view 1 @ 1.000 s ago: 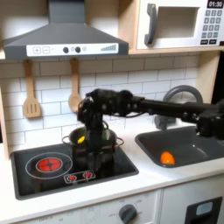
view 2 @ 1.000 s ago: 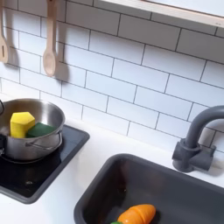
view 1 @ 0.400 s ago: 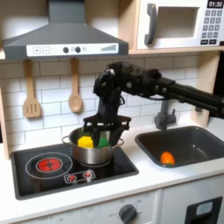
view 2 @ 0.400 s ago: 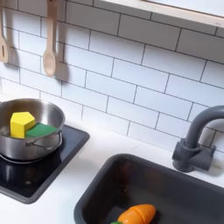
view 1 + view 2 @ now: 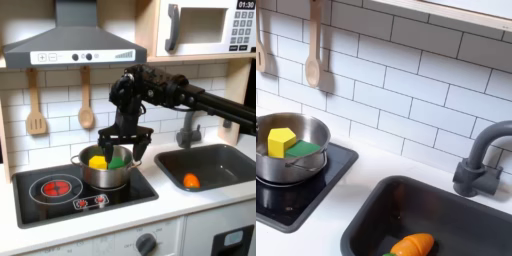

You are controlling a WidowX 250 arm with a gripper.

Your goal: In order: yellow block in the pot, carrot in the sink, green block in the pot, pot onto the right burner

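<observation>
Where tiles rise, black stovetop (image 5: 45, 205).

The black robot arm has swung up and back from where it crouched over the stove a second ago; its gripper (image 5: 124, 146) now hangs spread open above the shiny round steel pot (image 5: 106, 171). That pot has stayed in place on the black hob (image 5: 40, 203).
</observation>
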